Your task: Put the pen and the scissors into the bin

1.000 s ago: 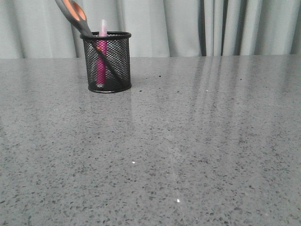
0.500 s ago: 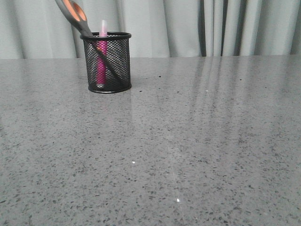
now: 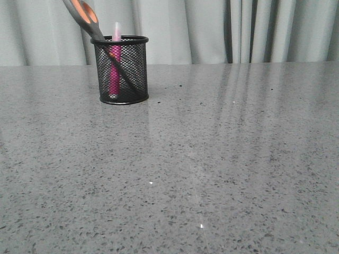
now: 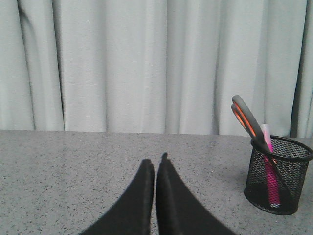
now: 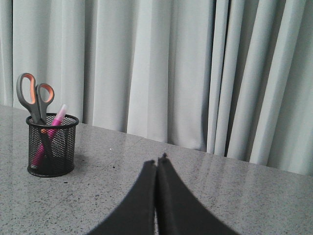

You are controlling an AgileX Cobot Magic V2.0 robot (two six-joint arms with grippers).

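Note:
The black mesh bin point(image 3: 127, 74) stands at the far left of the grey table. The pink pen point(image 3: 114, 58) stands upright inside it, its whitish cap above the rim. The scissors point(image 3: 83, 17) lean in it, blades down, orange-lined handles sticking out to the upper left. In the left wrist view the bin point(image 4: 276, 176), pen point(image 4: 267, 142) and scissors point(image 4: 246, 120) show off to one side of my left gripper point(image 4: 155, 164), which is shut and empty. In the right wrist view the bin point(image 5: 52, 147), pen point(image 5: 59, 114) and scissors point(image 5: 34, 98) stand apart from my right gripper point(image 5: 157, 163), also shut and empty.
A pale grey curtain point(image 3: 212, 32) hangs behind the table's far edge. The speckled grey tabletop point(image 3: 201, 169) stretches from the bin to the front. Neither gripper shows in the front view.

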